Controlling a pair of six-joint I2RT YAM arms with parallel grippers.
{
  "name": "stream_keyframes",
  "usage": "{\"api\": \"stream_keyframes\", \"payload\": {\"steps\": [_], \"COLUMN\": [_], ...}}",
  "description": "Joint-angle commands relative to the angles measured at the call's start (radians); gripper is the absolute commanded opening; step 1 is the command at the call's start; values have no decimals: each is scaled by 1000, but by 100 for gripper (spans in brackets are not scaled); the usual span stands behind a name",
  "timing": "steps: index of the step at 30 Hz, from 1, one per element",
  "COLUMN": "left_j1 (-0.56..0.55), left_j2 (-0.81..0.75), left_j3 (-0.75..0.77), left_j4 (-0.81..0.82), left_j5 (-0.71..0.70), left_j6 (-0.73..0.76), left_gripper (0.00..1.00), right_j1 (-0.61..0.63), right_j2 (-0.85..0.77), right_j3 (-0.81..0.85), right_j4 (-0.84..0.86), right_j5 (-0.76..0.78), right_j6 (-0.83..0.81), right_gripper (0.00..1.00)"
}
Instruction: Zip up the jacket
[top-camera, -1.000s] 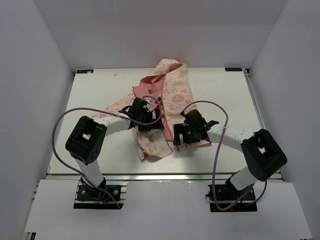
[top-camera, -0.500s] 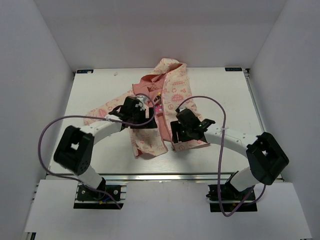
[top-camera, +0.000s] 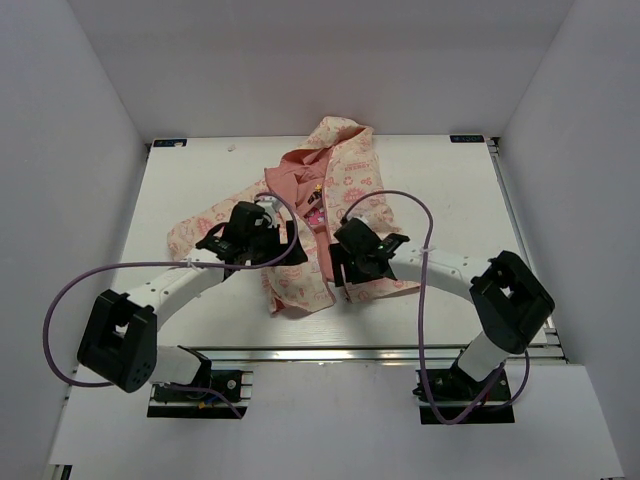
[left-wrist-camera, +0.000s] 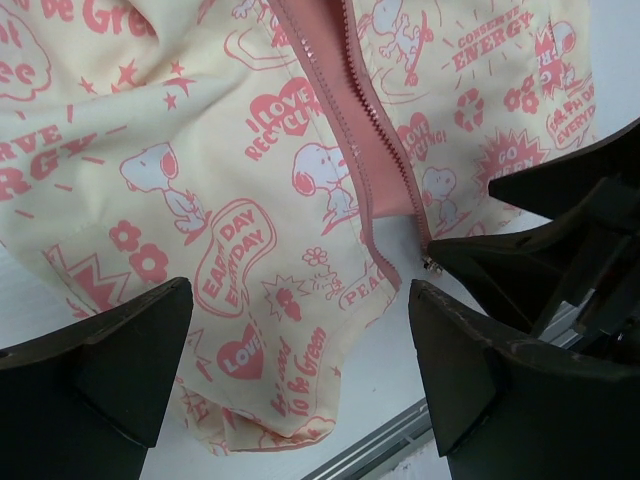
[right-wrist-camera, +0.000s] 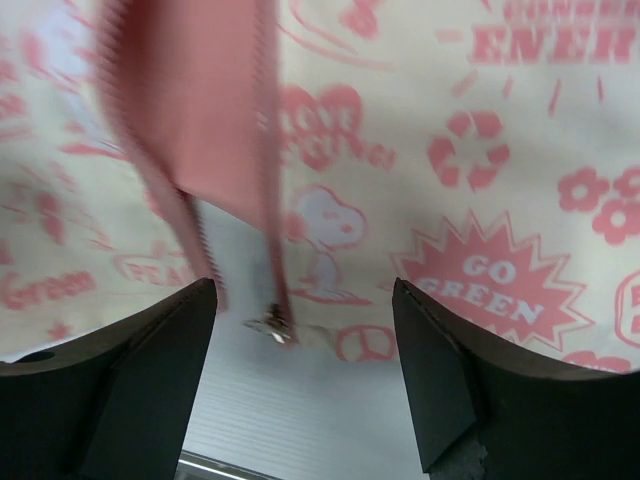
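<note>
The jacket (top-camera: 340, 185), cream with pink prints and pink lining, lies open in the middle of the table, hood toward the back. Its pink zipper (left-wrist-camera: 368, 120) runs down the front edge. The metal slider (right-wrist-camera: 272, 325) sits at the bottom hem and also shows in the left wrist view (left-wrist-camera: 432, 263). My left gripper (top-camera: 280, 245) hovers open over the jacket's lower left panel (left-wrist-camera: 250, 230) and holds nothing. My right gripper (top-camera: 338, 262) hovers open over the lower right panel (right-wrist-camera: 500, 270), with the slider between its fingers and not gripped. The dark right gripper (left-wrist-camera: 580, 230) shows in the left wrist view.
The white table (top-camera: 450, 190) is boxed in by white walls at the left, back and right. An aluminium rail (top-camera: 330, 350) runs along the near edge. Purple cables (top-camera: 425, 300) loop off both arms. The jacket's left sleeve (top-camera: 200, 225) spreads toward the left.
Both grippers have moved left over the jacket's lower part, and the left arm's elbow has swung far out to the left. The lower hem has shifted slightly.
</note>
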Motion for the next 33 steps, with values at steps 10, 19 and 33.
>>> {"api": "stream_keyframes", "payload": {"steps": [10, 19, 33], "left_j1": [-9, -10, -10], "left_j2": [-64, -101, -116], "left_j3": [-25, -35, -45], "left_j4": [-15, -29, -30], "left_j5": [-1, -18, -9], "left_j6": [-7, -10, -7], "left_gripper": [98, 98, 98], "right_j1": [77, 189, 217], "right_j2": [113, 26, -124], "right_j3": [131, 86, -80], "right_j4": [-161, -339, -217], "right_j5": [217, 331, 246], "right_j6": [113, 270, 251], "right_gripper": [73, 64, 67]}}
